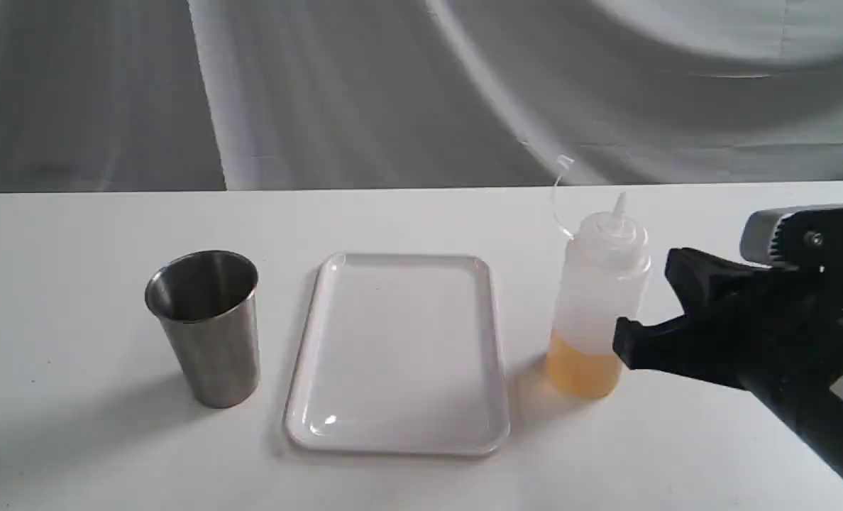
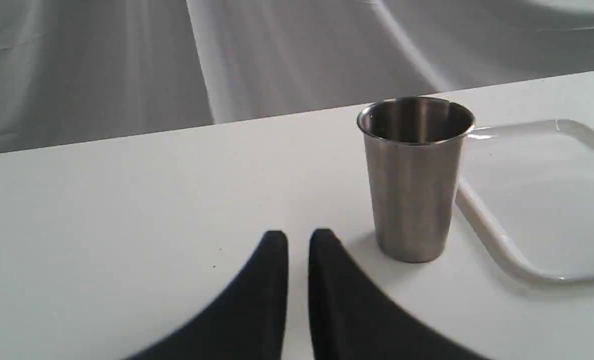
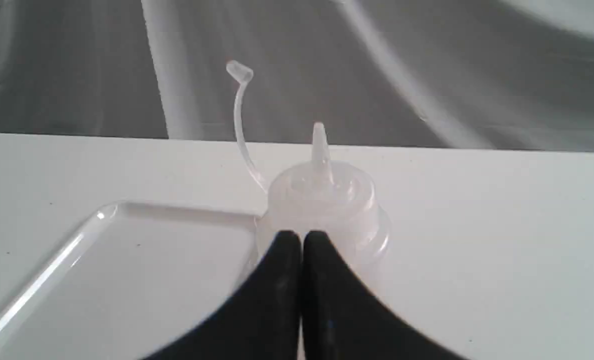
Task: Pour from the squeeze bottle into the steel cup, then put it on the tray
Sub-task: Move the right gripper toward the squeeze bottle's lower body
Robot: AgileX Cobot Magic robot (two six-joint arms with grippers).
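The squeeze bottle [image 1: 595,305] [image 3: 327,200] stands upright on the white table, right of the tray [image 1: 397,355], with orange-yellow liquid in its bottom part and its cap strap curling up. My right gripper [image 1: 645,309] [image 3: 302,237] is close to the bottle's right side, at mid height. In the right wrist view its black fingers are pressed together, shut and empty. The steel cup [image 1: 208,333] [image 2: 412,190] stands upright left of the tray. My left gripper [image 2: 299,235] is high over the table, away from the cup, with only a thin slit between its fingers and nothing held.
The table's far edge [image 1: 421,189] runs in front of a grey draped backdrop. The tray [image 2: 537,200] [image 3: 102,260] lies between cup and bottle with nothing on it. The right arm's black body [image 1: 805,333] takes up the table's right side.
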